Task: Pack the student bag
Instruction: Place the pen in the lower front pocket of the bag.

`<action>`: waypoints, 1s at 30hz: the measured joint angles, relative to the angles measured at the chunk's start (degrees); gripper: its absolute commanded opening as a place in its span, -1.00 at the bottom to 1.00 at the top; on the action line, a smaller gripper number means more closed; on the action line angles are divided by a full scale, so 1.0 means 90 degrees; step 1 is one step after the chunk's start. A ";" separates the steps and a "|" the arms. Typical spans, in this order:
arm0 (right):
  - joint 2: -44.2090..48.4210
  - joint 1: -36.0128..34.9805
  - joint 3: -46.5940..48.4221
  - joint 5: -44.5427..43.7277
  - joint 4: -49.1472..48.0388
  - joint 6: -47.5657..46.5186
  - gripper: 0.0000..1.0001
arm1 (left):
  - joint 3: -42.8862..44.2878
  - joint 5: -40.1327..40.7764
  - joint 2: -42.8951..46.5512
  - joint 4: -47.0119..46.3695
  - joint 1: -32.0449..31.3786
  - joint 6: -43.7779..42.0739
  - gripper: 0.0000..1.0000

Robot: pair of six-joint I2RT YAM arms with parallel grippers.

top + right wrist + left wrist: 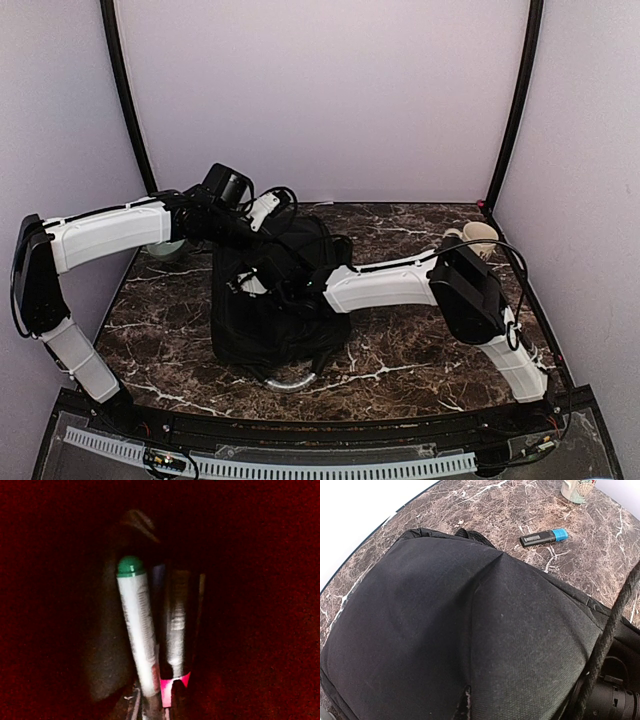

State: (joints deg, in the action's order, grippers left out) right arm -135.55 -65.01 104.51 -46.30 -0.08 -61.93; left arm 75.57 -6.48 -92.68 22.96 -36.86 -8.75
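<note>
The left pincer (262, 212), shut, sits at the far top edge of the bag (270, 325), which stands mid-way along the worktop (430, 345), and the right pincer (258, 282) is down inside its mouth, gap impossible to tell, with a green-capped marker (136, 630) lying lengthwise straight ahead.

Robot lab test cell: plain pale wall panels (330, 90) w/ black corner posts (130, 110) box in dark marble-look table (420, 350); left arm (100, 232) & right arm (385, 285) bolted at bottom edge, white ribbed strip (300, 467), maybe cable duct.
</note>
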 measured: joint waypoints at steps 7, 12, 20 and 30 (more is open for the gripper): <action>0.0124 -0.0036 -0.0189 0.0024 0.0019 0.0134 -0.15 | 0.0000 -0.0010 0.0002 0.0005 -0.0015 0.0002 -1.00; 0.0289 -0.0095 -0.0199 0.0051 0.0403 0.0376 -0.03 | 0.0000 -0.0010 0.0005 -0.0015 -0.0019 0.0007 -1.00; 0.0867 -0.0182 -0.0755 0.0063 0.0896 0.0831 0.00 | 0.0000 -0.0019 0.0061 0.0036 -0.0114 0.0027 -1.00; 0.1484 -0.0206 -0.1185 0.0432 0.1719 0.1962 -0.41 | 0.0000 -0.0194 0.0109 0.0063 -0.0206 0.0027 -1.00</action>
State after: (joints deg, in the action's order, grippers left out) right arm -122.19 -66.87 93.84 -42.41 15.40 -44.27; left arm 75.57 -8.23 -91.70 23.53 -38.72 -8.51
